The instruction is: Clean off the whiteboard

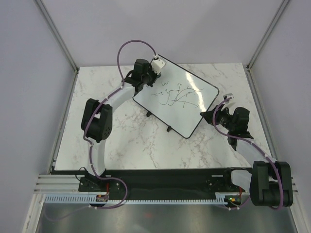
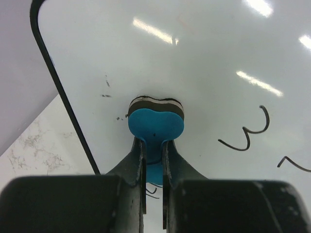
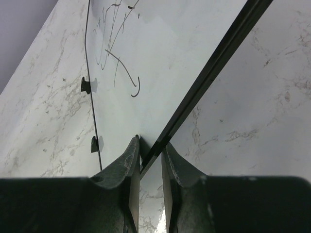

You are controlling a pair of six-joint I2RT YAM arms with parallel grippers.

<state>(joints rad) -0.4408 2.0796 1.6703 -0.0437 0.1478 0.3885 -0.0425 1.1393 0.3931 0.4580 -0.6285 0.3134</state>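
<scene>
Left claw (image 2: 153, 145) pinched the blue eraser (image 2: 156, 124) at its narrow waist, pad pressed against the board (image 1: 193, 118) near one corner. The right claw (image 3: 149, 151) was clamped on the board's thin black frame at the opposite end. The board sat mid-table (image 1: 121, 141) between both arms, its scribbles (image 1: 176, 95) not yet wiped.

Risks: the eraser was held by a slim pinch (little finger overlap), so a hard sideways stroke could twist it out. The right grip covered only the frame, so pressure from the left arm could slide or tip the board.

The left wrist view showed pad contact and small specks (image 2: 106, 95) beside it, which could not be made out from above. Only the top view showed the whole board. The right wrist view showed two feet (image 3: 86, 85) along one edge.
</scene>
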